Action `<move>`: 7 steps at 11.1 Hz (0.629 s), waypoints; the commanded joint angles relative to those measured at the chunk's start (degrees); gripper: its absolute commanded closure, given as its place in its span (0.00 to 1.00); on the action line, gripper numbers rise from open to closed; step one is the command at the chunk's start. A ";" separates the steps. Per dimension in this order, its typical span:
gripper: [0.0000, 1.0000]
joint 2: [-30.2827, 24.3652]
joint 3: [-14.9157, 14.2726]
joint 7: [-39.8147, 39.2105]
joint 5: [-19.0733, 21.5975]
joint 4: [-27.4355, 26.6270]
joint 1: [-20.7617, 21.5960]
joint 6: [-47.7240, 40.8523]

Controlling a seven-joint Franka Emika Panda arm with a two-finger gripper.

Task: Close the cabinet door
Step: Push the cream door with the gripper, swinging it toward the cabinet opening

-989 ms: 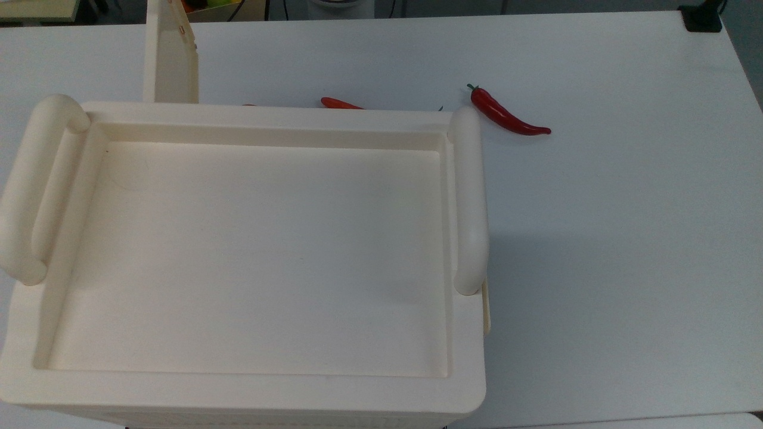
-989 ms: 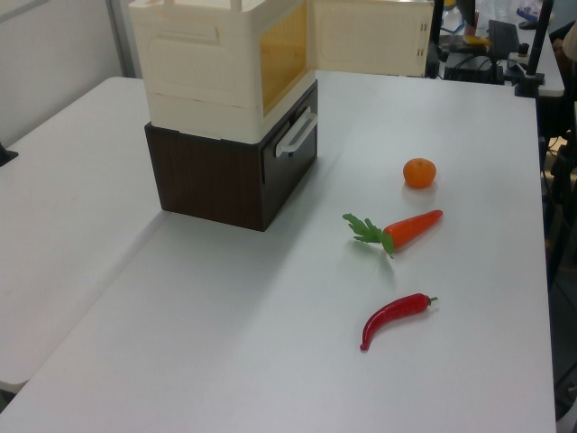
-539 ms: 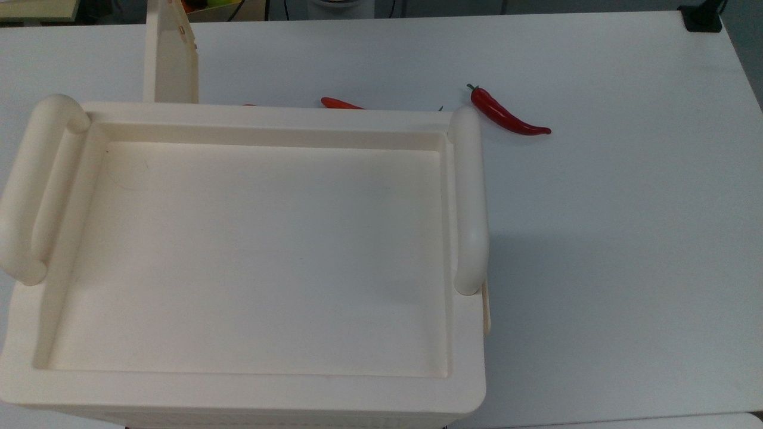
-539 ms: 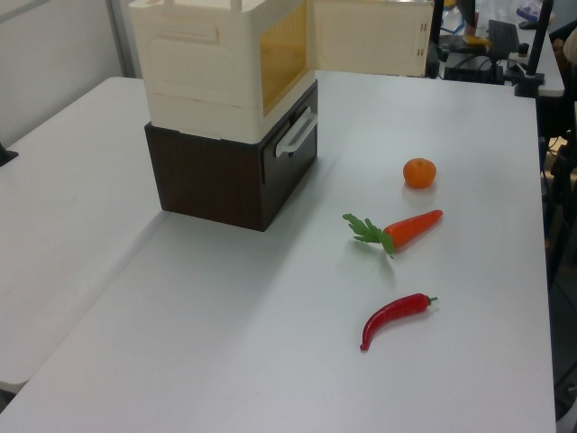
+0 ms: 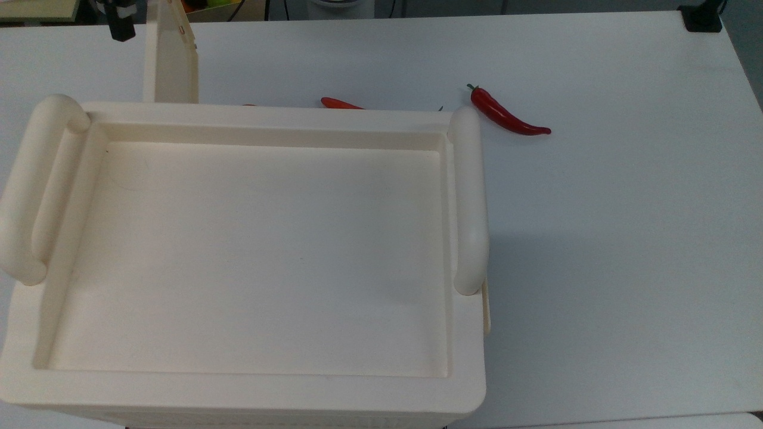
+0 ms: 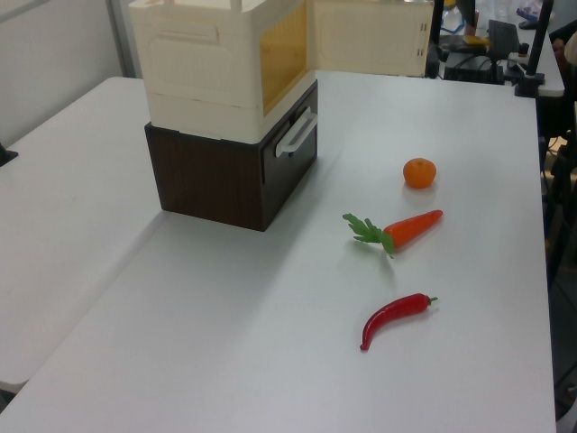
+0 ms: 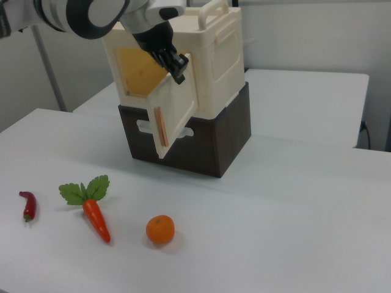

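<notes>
The cream cabinet sits on a dark brown drawer base. Its recessed top carries two thick bar handles. The cabinet door stands swung open, leaving the amber-tinted interior exposed. In the top view the cabinet door sticks out from the cabinet's far left corner, and in the left view the cabinet door spreads to the right of the cabinet. My gripper hangs at the door's upper edge, on its outer side. In the top view my gripper is just left of the door.
On the white table lie a red chilli, a carrot with green leaves and a small orange. The same chilli, carrot and orange lie in front of the cabinet. The drawer base has a pale handle.
My gripper has come into the top view at the upper left, beside the open door. The door, cabinet and vegetables have not moved.
</notes>
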 commanded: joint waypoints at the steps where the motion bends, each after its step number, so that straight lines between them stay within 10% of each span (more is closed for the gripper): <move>1: 1.00 -1.26 -0.04 2.34 1.99 -1.60 3.36 0.27; 7: 1.00 0.23 -0.04 7.35 2.16 -1.60 10.47 1.40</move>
